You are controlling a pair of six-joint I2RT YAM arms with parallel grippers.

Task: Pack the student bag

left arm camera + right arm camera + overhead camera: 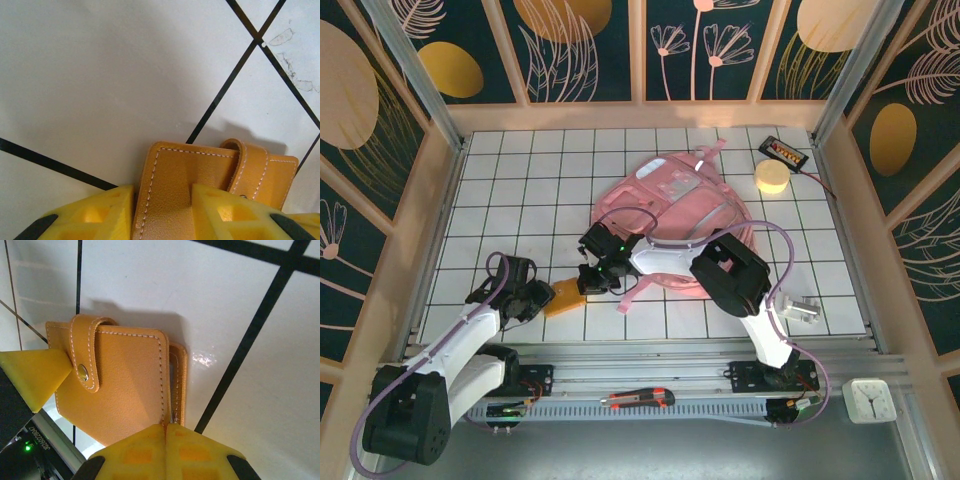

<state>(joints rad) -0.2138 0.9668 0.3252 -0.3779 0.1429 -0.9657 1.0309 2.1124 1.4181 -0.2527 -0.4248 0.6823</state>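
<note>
The tan wallet (200,170) runs off the bottom edge of the left wrist view behind the yellow fingers (95,212) of the left gripper (162,195), so whether they clamp it cannot be told. The tips of the right gripper (166,426) meet over the wallet's near edge, hiding whether a leaf is caught. From above, the right arm (735,280) covers the near part of the student bag (670,195), and the label on the black box (783,153) is too small to read.

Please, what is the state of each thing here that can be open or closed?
wallet: strap snapped shut.
left gripper: partly open, at the wallet.
right gripper: shut, at the wallet's edge.
student bag: lying flat; open or zipped, cannot tell.
</note>
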